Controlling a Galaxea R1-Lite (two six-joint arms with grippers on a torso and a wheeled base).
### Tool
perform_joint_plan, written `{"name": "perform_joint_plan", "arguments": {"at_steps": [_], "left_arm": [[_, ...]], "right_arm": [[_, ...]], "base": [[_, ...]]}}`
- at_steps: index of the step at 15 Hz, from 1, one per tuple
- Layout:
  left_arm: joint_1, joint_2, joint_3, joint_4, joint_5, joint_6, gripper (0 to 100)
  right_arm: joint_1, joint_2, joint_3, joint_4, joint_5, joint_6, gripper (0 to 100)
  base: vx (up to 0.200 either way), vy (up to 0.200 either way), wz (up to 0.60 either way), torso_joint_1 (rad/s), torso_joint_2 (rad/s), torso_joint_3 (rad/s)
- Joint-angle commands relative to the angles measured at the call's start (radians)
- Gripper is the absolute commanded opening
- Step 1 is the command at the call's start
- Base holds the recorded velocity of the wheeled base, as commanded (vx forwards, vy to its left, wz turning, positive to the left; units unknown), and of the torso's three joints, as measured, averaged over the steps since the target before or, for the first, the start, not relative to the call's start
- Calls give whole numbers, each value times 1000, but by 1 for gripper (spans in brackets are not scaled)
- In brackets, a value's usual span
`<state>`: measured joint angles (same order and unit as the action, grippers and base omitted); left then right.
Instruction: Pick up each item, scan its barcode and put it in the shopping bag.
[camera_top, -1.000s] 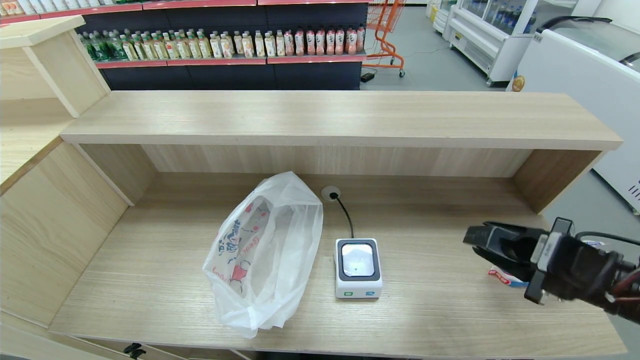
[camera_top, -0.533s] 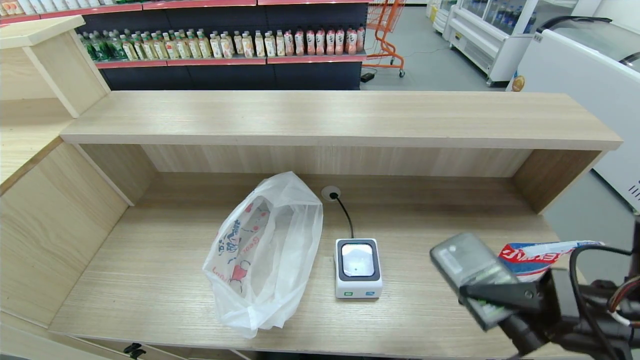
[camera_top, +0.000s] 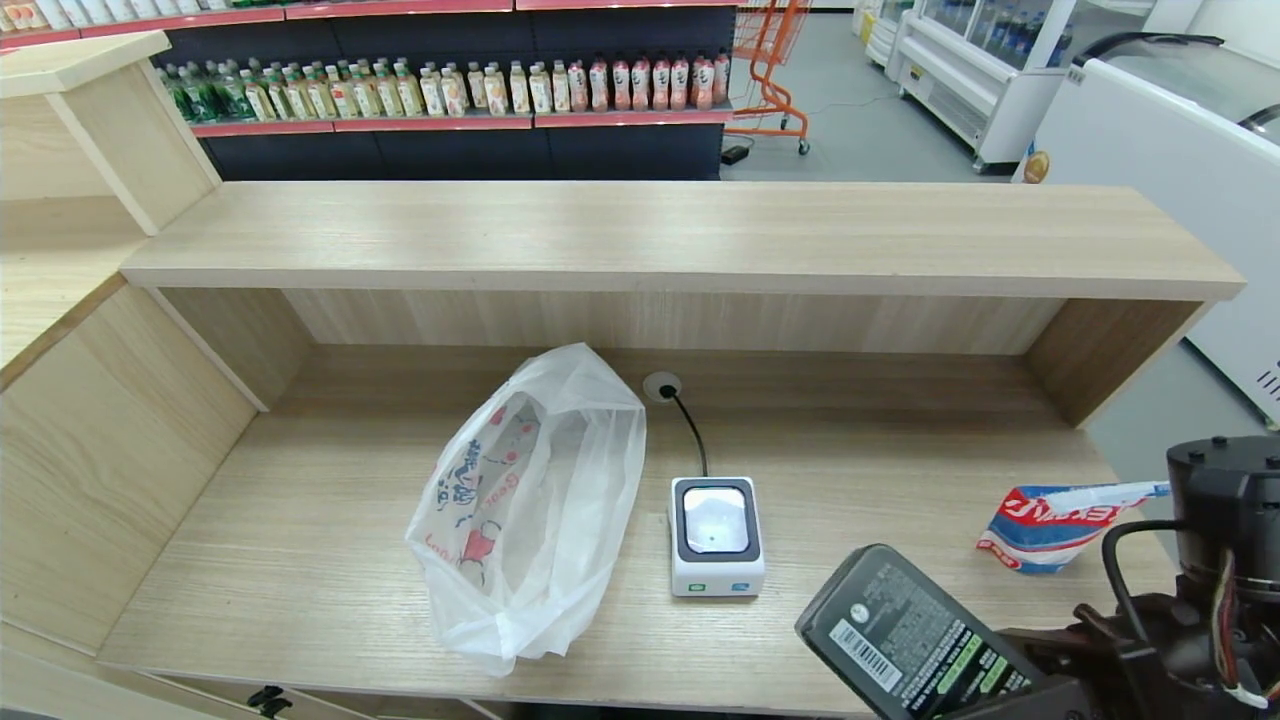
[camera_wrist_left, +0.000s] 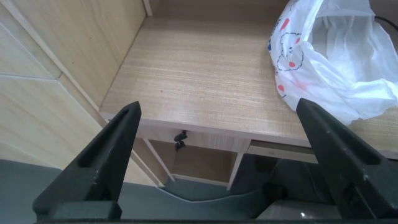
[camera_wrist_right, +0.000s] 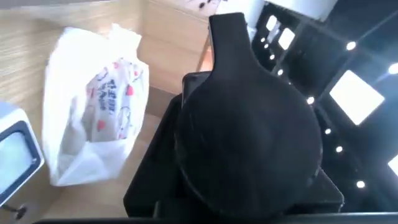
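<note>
A dark flat pack is gripped at one end by the right gripper and held over the front edge of the counter, right of the scanner. Its barcode label is turned upward, away from the scanner window, so it is judged not yet scanned. A red and blue packet lies farther right, yet to be handled. What the shopping bag contains cannot be told. The left gripper is spread wide and holds nothing, off the counter's front left corner.

The scanner is finished white with a dark grey frame. Left of the scanner, the shopping bag is translucent white, printed red and blue. To its right, the pack is black, labelled white.
</note>
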<state>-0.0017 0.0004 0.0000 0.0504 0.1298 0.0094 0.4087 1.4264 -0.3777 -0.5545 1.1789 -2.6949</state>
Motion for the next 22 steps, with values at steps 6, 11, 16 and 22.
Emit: {"name": "perform_joint_plan", "arguments": {"at_steps": [6,11,16,22], "left_arm": [[0,0,0,0,1,0,100],[0,0,0,0,1,0,100],[0,0,0,0,1,0,100],[0,0,0,0,1,0,100]], "right_arm": [[42,40,-33,-84,18,-75,0],[44,55,-37,-84,18,-79,0],[48,45,-30,-84,21,-77,0],[35,-15,-43,-74,13,6,0]], "base": [[0,0,0,0,0,0],[0,0,0,0,0,0],[0,0,0,0,0,0],[0,0,0,0,0,0]]}}
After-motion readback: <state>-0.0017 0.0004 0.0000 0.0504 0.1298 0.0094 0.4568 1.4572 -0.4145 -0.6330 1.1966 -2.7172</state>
